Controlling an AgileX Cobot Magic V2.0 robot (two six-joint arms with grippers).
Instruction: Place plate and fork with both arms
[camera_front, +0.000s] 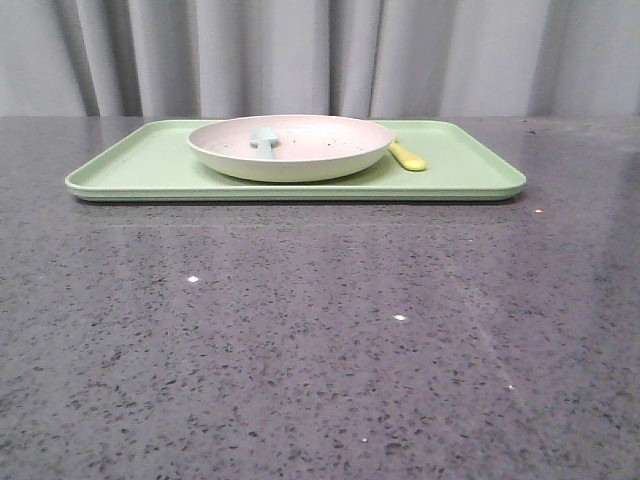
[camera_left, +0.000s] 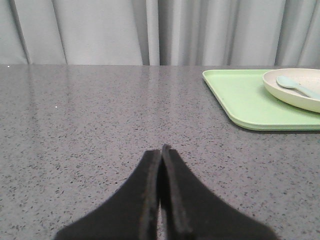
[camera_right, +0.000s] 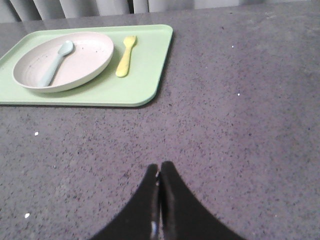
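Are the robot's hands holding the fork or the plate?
Neither. Left gripper and right gripper are shut on nothing; fork and plate lie on the tray.

Even, soft light throughout; the speckled table (camera_front: 320, 340) shows faint glare streaks, and close tool tips blur.

Tray (camera_front: 140, 165) lies on the table (camera_front: 320, 340), ahead of both grippers. Plate (camera_front: 300, 150) sits on the tray. Spoon (camera_front: 264, 140) rests in the plate. Fork (camera_front: 408, 157) lies on the tray, just beside the plate, on its right. Left gripper (camera_left: 163, 150): tray ahead and to its right. Right gripper (camera_right: 159, 170): tray ahead and to its left, well apart.
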